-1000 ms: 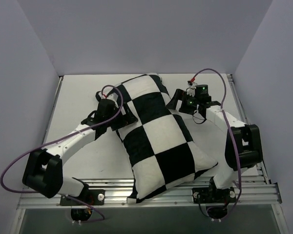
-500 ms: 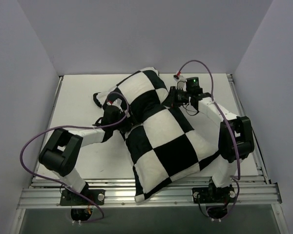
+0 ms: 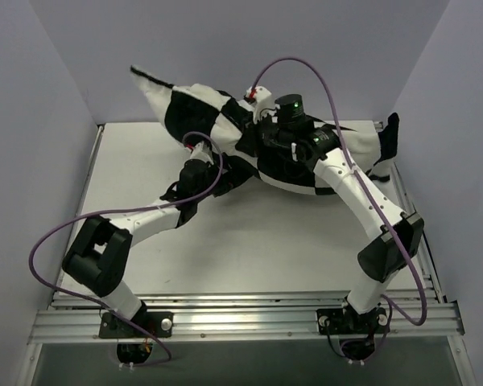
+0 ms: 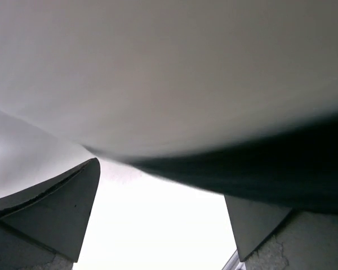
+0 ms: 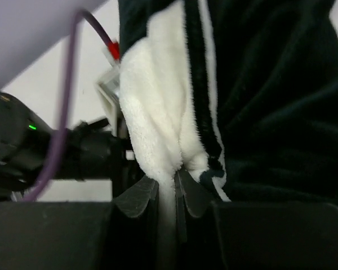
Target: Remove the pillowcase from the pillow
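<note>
The pillowcase (image 3: pixel 225 121) is up off the table (image 3: pixel 249 241) at the far side, a bunched black-and-white mass in front of the back wall (image 3: pixel 249 40). One corner sticks out to the upper left, the thick middle sags low behind the arms, and a dark end pokes up near the right edge of the table. The right gripper (image 3: pixel 253 121) has it from above, with the arm reaching high and forward and a purple cable (image 3: pixel 306 68) arching over the wrist. In the right wrist view the fingers (image 5: pixel 138 199) are pressed together on a fold of fluffy white fabric with a thin black stripe beside it, and dark cloth fills the right of that view. The left gripper (image 3: pixel 200 165) sits lower, at the near left edge of the bunch, on an arm that runs flat along the table. In the left wrist view its fingers (image 4: pixel 56 214) stand spread wide, pinching nothing, and the bright table shows between them. Blurred pale cloth with a dark band at the right hangs close over them, too near the lens to tell if it touches. The pillow cannot be told apart from its cover, so whether it sits inside the plump part of the bunch I cannot tell
</note>
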Tool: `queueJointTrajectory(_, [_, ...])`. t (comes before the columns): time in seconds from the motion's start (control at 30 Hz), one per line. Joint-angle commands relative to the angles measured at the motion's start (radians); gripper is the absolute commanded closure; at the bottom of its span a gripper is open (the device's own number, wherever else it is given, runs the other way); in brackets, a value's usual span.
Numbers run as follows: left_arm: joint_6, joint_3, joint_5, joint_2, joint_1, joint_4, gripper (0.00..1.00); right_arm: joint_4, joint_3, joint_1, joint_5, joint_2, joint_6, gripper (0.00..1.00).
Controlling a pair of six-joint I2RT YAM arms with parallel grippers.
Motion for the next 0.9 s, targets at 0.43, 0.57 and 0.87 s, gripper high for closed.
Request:
queueJointTrajectory(0.43, [0.070,-0.321,-0.271,-1.207,-0.126,-0.887,0.06,0.016,-0.593,0.197,0.364,-0.445,0.246,0.26])
queueJointTrajectory(0.57, [0.176,-0.166,-0.391,-1.111,-0.125,-0.978,0.06,-0.027,-0.660,0.192,0.589,-0.522,0.378,0.19])
queueJointTrajectory(0.87, [0.501,0.222,-0.357,-0.469,-0.041,-0.880,0.06,-0.008,-0.906,0.135,0.746,-0.655,0.551,0.13])
